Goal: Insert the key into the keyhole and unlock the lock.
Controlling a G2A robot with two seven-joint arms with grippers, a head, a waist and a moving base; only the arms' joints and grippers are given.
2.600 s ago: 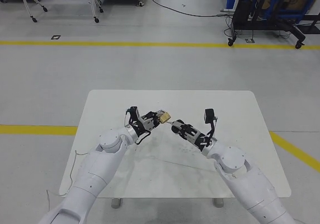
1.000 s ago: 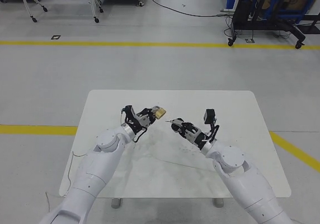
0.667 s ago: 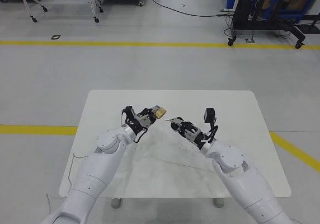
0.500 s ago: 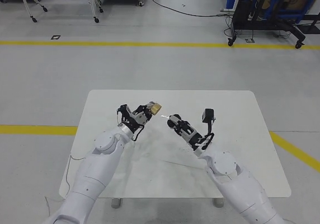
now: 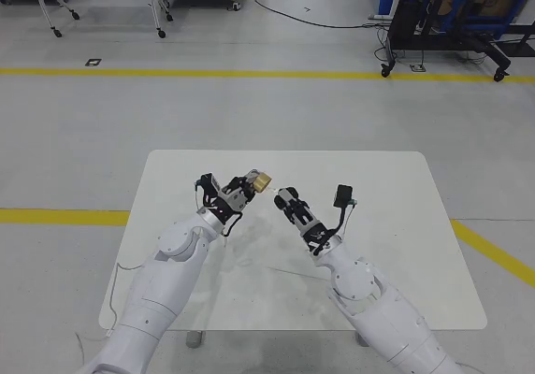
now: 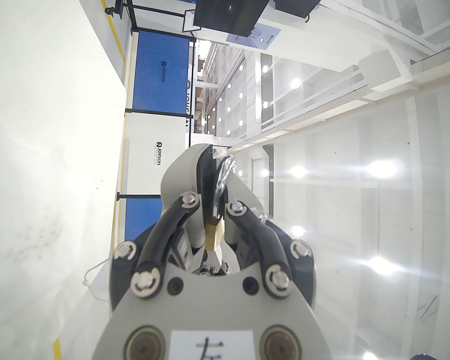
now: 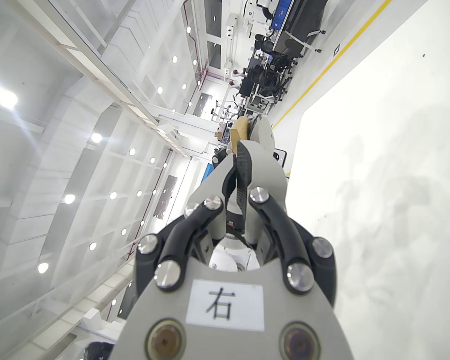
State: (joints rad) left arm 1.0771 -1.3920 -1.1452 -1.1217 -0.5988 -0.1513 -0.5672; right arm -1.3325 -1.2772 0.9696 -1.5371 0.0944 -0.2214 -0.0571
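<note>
Above the middle of the table point(image 5: 389, 187), the lock point(image 5: 262, 179) hung clear of the surface, clamped between the closed fingers of the left gripper point(image 5: 251, 184). Just beside it, apparently not yet touching, the key point(image 5: 273, 193) stuck out of the right gripper point(image 5: 281, 196), which was pinched shut on its head. Any tilt between key and keyhole could have jammed the tip against the lock's face, or twisted either piece in its grip.

Over the far middle of the table point(image 5: 389, 187), the left gripper point(image 5: 253, 183) holds the lock point(image 5: 263, 179) just left of the right gripper point(image 5: 280, 195), both raised off the surface.
</note>
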